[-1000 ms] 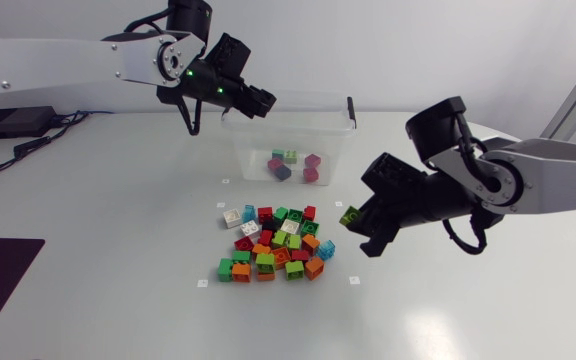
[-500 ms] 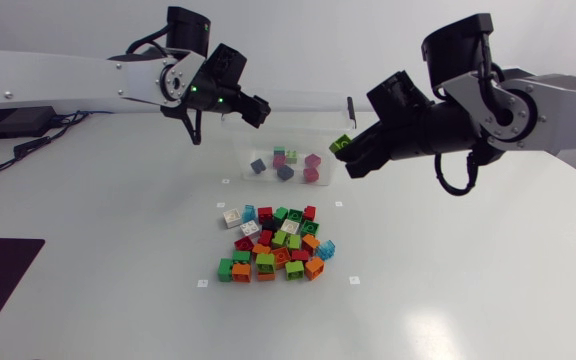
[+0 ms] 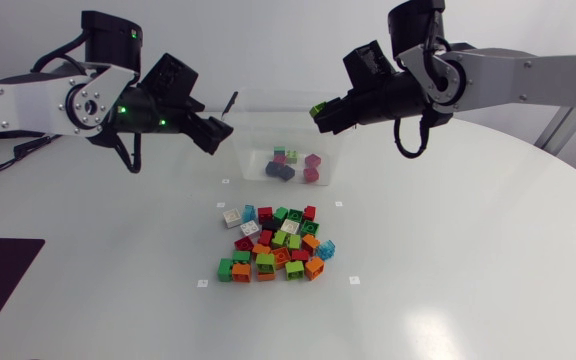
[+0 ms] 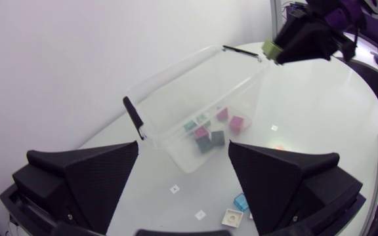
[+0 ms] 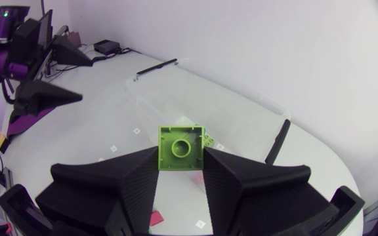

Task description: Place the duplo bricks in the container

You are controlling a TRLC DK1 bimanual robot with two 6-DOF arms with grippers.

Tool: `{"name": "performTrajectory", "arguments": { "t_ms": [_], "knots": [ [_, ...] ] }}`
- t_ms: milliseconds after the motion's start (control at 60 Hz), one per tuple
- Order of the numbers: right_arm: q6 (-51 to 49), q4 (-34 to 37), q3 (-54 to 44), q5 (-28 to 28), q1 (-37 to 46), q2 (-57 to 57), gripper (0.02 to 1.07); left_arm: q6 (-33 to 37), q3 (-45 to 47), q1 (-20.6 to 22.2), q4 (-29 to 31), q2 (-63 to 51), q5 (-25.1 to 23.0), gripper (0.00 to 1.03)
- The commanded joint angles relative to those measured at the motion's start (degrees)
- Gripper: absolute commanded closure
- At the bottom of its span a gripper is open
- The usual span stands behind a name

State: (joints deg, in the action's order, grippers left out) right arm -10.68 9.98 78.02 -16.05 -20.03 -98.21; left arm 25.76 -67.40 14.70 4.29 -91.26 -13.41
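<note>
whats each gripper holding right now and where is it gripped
The right gripper holds a lime green duplo brick, its fingers pressing two opposite side walls. The left gripper is open and holds nothing.

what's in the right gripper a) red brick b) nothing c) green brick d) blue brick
C: the right gripper is shut on a green brick, one finger against each side of it.
</note>
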Motion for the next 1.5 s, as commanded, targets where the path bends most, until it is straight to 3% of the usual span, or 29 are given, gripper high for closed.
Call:
{"name": "performTrajectory", "arguments": {
  "t_ms": [0,300,600,667,717,733,767,833,1067,1483],
  "knots": [
    [1.8,-1.01,2.93,0.85,0.08,-3.21,0.74,3.51,3.24,-0.64,2.03,2.58,-1.88,0.07],
    [3.73,-1.98,11.37,2.78,-0.1,-10.68,0.74,13.79,11.41,-0.64,9.33,6.27,-6.28,0.07],
    [4.0,-1.54,18.84,5.77,-0.97,-17.89,0.73,24.08,15.8,1.56,19.0,6.8,-6.63,0.07],
    [4.09,-0.4,20.86,6.21,-0.97,-19.56,0.58,26.01,16.6,2.35,20.84,6.98,-6.63,0.07],
    [4.35,0.13,21.74,6.3,-0.97,-20.09,0.4,27.15,17.12,2.88,22.07,6.98,-6.63,0.07],
    [4.35,0.92,22.44,6.47,-0.97,-20.53,0.27,27.77,17.39,3.32,22.6,6.98,-6.63,0.07],
    [4.44,1.71,23.06,6.65,-0.97,-20.7,0.13,28.29,17.74,3.85,22.95,6.98,-6.54,0.07],
    [4.52,1.8,22.97,7.0,-0.97,-20.26,0.07,29.17,18.62,4.9,23.04,6.01,-6.28,0.07],
    [4.35,2.06,15.67,6.91,-1.41,-11.47,0.07,31.46,19.32,7.01,23.3,2.14,-5.4,0.07],
    [3.03,3.47,-10.61,5.77,-4.75,9.18,0.07,35.68,16.51,8.06,23.13,-5.86,-4.78,0.12]
  ]
}}
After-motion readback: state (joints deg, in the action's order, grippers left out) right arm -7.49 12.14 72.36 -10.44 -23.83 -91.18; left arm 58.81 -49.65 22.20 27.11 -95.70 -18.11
